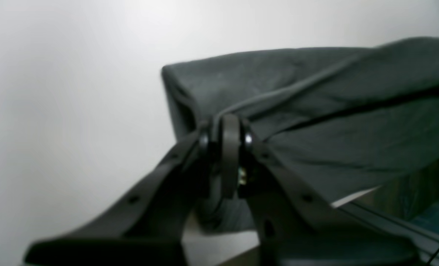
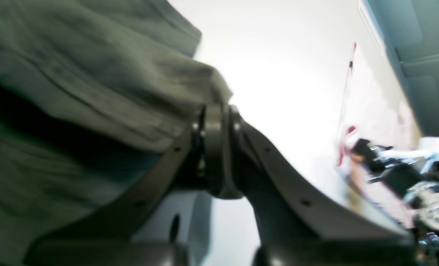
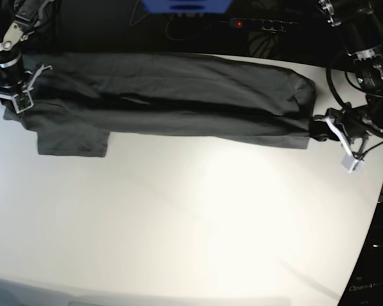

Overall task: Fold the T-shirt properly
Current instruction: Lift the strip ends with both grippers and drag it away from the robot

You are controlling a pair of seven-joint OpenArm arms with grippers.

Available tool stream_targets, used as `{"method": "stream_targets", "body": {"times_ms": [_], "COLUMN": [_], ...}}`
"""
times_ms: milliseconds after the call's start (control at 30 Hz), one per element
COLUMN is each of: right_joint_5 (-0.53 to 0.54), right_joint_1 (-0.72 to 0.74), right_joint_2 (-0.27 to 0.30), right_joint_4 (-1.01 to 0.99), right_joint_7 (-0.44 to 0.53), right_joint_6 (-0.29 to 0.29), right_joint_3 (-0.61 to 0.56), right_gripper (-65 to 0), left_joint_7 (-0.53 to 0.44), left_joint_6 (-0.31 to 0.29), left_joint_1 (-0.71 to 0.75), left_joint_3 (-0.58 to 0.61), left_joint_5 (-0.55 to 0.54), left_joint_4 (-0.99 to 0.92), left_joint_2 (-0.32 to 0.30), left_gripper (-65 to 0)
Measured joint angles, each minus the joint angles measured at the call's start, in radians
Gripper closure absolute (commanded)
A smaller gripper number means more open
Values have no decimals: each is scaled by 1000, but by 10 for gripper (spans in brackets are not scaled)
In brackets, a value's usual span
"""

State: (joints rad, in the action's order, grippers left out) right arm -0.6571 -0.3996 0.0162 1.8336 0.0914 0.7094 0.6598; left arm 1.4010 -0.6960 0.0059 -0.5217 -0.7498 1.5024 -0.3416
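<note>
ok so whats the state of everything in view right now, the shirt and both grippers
dark charcoal-grey cotton T-shirt: folded lengthwise into a long wrinkled band, stretched across the far side of the white table, one sleeve sticking out toward the near side
left gripper: shut on the T-shirt at one end
right gripper: shut on the T-shirt at the other end

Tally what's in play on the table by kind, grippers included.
Cloth: 1, the T-shirt, stretched lengthwise.
Grippers: 2, left gripper and right gripper, each shut on one end of the shirt.
Table: 1.
Total: 4.
</note>
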Motion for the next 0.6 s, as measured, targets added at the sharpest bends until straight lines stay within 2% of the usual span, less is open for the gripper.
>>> {"method": "stream_targets", "body": {"times_ms": [133, 200, 400, 600], "right_joint_5": [-18, -18, -25, -25], "right_joint_1": [-4, 4, 24, 23], "right_joint_2": [0, -17, -32, -39], "right_joint_4": [-3, -3, -3, -3], "right_joint_7": [0, 3, 3, 3], "right_joint_6": [1, -2, 1, 1], "right_joint_3": [-3, -4, -3, -2], "right_gripper": [-3, -3, -3, -3], "left_joint_7": [5, -2, 2, 2], "left_joint_6": [0, 0, 0, 0], "left_joint_1": [13, 25, 61, 88], "left_joint_3": [-6, -6, -4, -4], "left_joint_5": [-50, -69, -111, -199], "left_joint_4": [-86, -102, -101, -103], "left_joint_2": [-48, -66, -92, -115], "left_gripper": [-40, -40, -40, -40]}}
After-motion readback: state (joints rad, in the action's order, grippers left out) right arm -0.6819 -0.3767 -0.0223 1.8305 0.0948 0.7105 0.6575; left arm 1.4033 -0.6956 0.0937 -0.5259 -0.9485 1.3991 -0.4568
